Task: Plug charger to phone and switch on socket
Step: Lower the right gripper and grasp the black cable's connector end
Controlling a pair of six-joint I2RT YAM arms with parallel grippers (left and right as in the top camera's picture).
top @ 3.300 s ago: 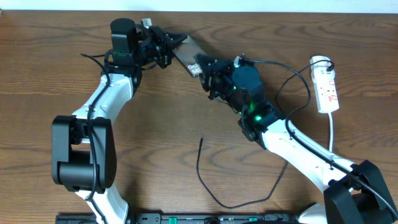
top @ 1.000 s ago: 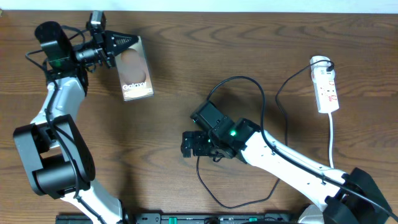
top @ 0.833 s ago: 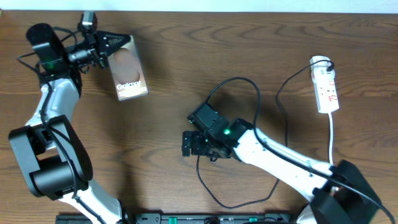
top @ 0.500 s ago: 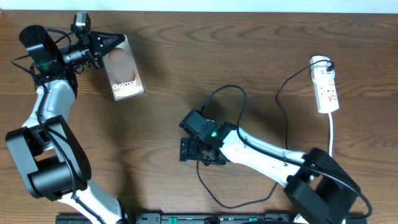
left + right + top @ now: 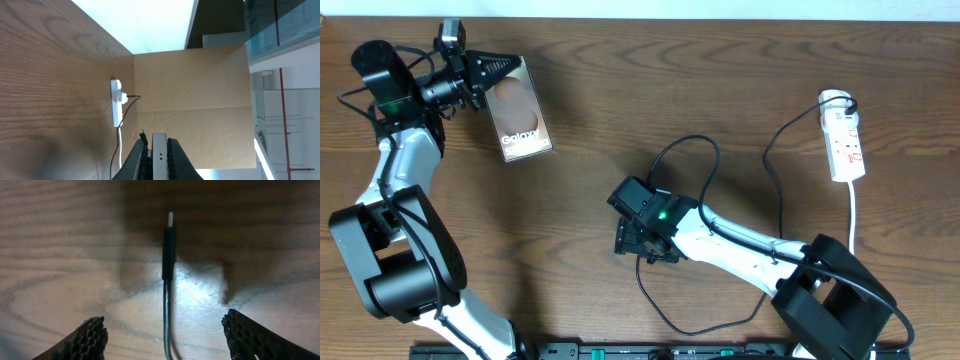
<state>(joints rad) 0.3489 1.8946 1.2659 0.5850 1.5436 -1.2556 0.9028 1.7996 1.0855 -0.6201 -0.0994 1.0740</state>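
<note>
A wooden counter is seen from above, with two robot arms reaching over it. At the far left corner the left end effector is clamped shut on the top edge of the phone. The phone's screen faces up and its long axis runs from the far edge toward the near edge, leaning slightly right, with the white lettering at the near end. The left wrist camera shows the phone edge-on between the fingers.

Near the middle of the counter the right end effector hangs over the charger. From the right wrist camera its fingers stand wide apart on either side of the plug without touching it. The plug lies flat with its tip pointing away from the end effector.

The socket lies at the far right, its long axis running far to near.
</note>
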